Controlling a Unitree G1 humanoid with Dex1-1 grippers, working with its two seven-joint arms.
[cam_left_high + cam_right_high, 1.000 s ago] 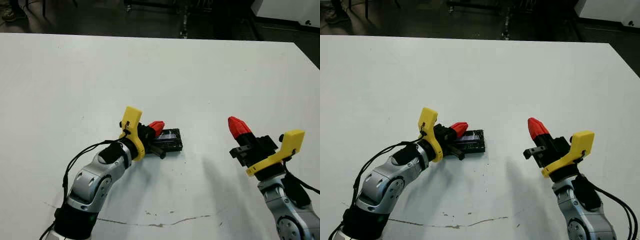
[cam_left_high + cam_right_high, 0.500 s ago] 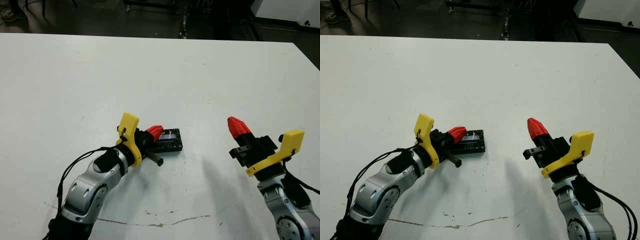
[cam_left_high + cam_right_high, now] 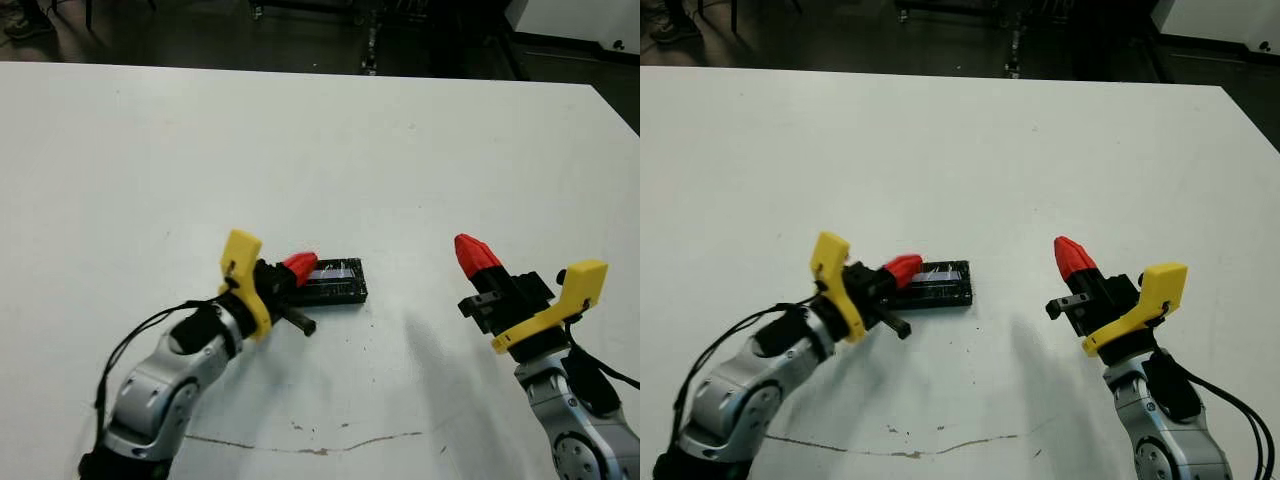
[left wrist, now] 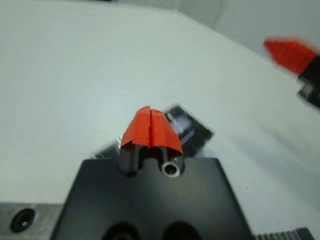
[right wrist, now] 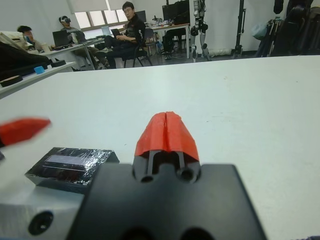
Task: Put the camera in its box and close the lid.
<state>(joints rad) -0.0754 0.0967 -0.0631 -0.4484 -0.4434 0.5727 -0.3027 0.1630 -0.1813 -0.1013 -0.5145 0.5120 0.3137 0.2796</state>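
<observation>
The glossy black lid (image 3: 335, 282) with a pale stripe lies flat on the white table near the middle, and it also shows in the right wrist view (image 5: 70, 167). No white rim of the box shows, and the camera is hidden too. My left gripper (image 3: 300, 265) is shut, with its red tip at the lid's left end; I cannot tell whether it touches. In the left wrist view the shut fingertips (image 4: 151, 120) point at the lid (image 4: 192, 132). My right gripper (image 3: 475, 252) is shut on nothing and is raised well to the right of the lid.
A thin dark scuff line (image 3: 300, 440) runs across the table near its front. The table's far edge (image 3: 320, 72) borders a dark floor. Beyond the table, people (image 5: 127, 30) sit at desks.
My left arm has drawn back to the left, so its red tip has slid from over the lid to the lid's left end. The lid and my right arm have stayed put.
</observation>
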